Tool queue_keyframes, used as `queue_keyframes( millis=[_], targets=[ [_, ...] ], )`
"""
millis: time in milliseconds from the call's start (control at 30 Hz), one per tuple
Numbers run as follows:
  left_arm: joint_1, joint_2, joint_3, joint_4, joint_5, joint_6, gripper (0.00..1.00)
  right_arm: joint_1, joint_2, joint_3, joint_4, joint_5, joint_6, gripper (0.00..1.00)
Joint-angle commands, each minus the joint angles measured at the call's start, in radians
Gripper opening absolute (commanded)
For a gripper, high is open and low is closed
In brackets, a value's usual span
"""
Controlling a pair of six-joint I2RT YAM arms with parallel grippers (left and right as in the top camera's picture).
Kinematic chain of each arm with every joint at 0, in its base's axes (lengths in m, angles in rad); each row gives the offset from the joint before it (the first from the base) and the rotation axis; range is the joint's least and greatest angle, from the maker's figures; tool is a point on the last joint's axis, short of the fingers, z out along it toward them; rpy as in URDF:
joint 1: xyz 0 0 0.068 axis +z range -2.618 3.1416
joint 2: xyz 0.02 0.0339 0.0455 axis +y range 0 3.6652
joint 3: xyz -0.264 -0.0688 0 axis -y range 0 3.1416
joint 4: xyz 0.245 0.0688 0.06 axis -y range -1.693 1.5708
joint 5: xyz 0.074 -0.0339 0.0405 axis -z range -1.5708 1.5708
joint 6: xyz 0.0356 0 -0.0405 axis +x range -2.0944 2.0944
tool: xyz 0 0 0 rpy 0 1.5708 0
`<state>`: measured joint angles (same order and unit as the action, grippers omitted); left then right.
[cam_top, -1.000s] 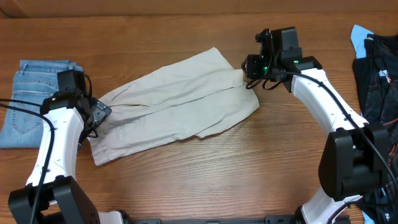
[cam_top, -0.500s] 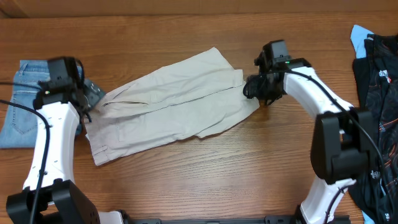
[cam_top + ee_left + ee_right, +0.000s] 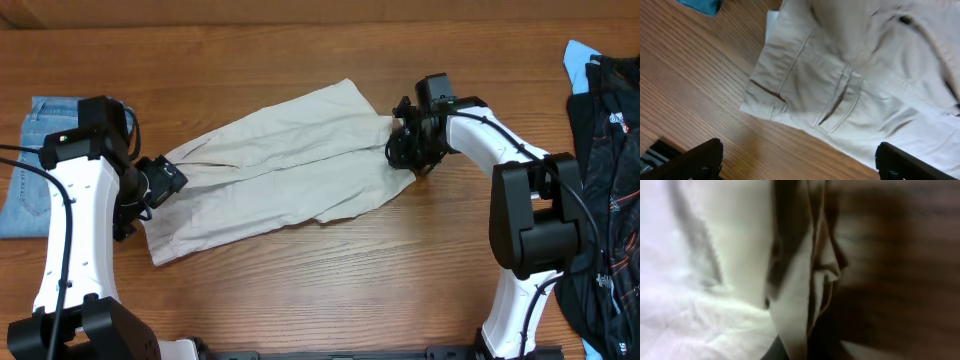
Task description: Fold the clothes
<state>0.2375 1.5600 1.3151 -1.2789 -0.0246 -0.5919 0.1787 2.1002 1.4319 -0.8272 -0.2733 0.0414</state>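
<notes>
The beige pants (image 3: 285,160) lie flat and slanted in the middle of the wooden table (image 3: 330,290); the waist end points left. The left gripper (image 3: 165,180) hangs just over that waist corner, and its fingers (image 3: 695,160) are spread wide with nothing between them. The right gripper (image 3: 405,150) is down at the right edge of the pants; the close view is blurry, but it is pinching the cloth. Folded blue jeans (image 3: 40,160) sit at the left edge; a dark pile of clothes (image 3: 605,140) sits at the right.

You're in a robot lab: wood table (image 3: 300,290) w/ cabled arms (image 3: 75,230), jeans (image 3: 30,170) left of l. fingers (image 3: 700,159), garment heap (image 3: 605,150) right of r. fingers (image 3: 402,150).
</notes>
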Motion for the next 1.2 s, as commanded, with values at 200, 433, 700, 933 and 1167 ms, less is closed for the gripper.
queue_keyframes(
  millis=[200, 433, 700, 933, 1167],
  targets=[
    [-0.079, 0.009, -0.096, 0.131, 0.021, 0.103, 1.0, -0.107, -0.074, -0.012, -0.246, 0.412, 0.432, 0.04],
    [-0.116, 0.011, -0.101, 0.26, 0.023, 0.102, 1.0, -0.108, -0.111, -0.012, -0.369, 0.475, 0.505, 0.04],
    [-0.117, 0.011, -0.101, 0.377, 0.167, 0.273, 1.0, -0.108, -0.191, -0.01, -0.318, 0.475, 0.505, 0.54],
    [-0.12, 0.011, -0.101, 0.364, 0.179, 0.308, 1.0, -0.108, -0.253, -0.011, -0.23, 0.389, 0.343, 0.62],
    [-0.12, 0.011, -0.101, 0.363, 0.175, 0.308, 1.0, -0.113, -0.225, -0.013, -0.19, 0.384, 0.343, 0.61]
  ],
)
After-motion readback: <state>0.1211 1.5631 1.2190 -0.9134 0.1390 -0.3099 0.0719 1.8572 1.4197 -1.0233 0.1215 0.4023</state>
